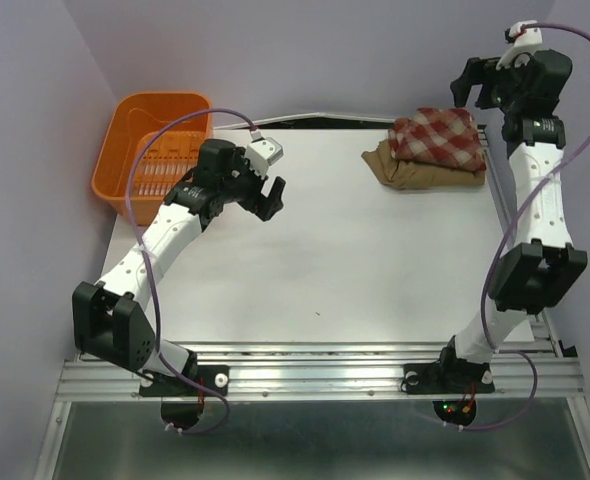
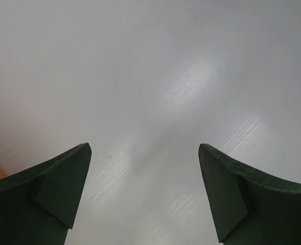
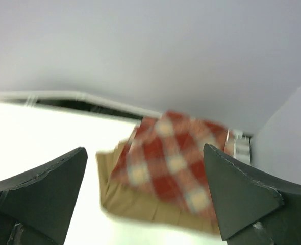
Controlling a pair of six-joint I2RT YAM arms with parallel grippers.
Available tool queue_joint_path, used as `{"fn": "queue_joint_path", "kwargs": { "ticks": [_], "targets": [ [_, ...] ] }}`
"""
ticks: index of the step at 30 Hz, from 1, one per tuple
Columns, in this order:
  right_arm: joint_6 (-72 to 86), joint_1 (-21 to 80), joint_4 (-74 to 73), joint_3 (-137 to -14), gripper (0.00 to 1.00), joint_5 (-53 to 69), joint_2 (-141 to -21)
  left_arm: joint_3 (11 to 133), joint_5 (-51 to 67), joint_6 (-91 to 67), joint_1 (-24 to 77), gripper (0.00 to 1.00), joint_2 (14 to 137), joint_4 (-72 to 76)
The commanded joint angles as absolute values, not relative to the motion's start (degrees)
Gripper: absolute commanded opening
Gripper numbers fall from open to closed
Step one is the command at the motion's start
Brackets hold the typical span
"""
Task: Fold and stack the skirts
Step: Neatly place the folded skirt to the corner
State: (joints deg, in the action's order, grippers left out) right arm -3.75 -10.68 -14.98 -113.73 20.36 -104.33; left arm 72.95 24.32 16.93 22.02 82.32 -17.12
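The folded red-and-cream plaid skirt (image 1: 437,137) lies on top of the folded tan-brown skirt (image 1: 415,173) at the table's far right corner. Both show in the right wrist view, plaid (image 3: 173,161) over tan (image 3: 140,206). The pastel floral skirt is out of view. My right gripper (image 1: 482,85) is open and empty, raised just right of and above the stack. My left gripper (image 1: 263,192) is open and empty, over bare table at the far left, near the basket. In the left wrist view its fingers (image 2: 58,189) frame only white table.
An orange plastic basket (image 1: 125,160) stands at the far left corner, behind my left arm. The white table (image 1: 325,270) ends at a metal rail at the near edge. Purple walls close in the back and sides.
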Motion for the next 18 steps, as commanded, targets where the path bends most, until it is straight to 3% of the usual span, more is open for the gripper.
{"fn": "queue_joint_path", "kwargs": {
  "ticks": [1,10,18],
  "targets": [
    [-13.25,-10.11,-39.17,-103.65,1.00,23.29,-99.60,73.66,19.34,19.16,21.45,0.98,78.23,-19.08],
    [-25.12,-5.72,-41.40,-65.79,1.00,22.86,-76.58,61.19,16.00,20.13,21.27,0.98,74.89,-15.65],
    [-26.54,1.66,-40.17,-50.46,1.00,16.62,-67.50,52.83,15.29,22.32,21.27,0.98,71.98,-14.41]
  ]
}}
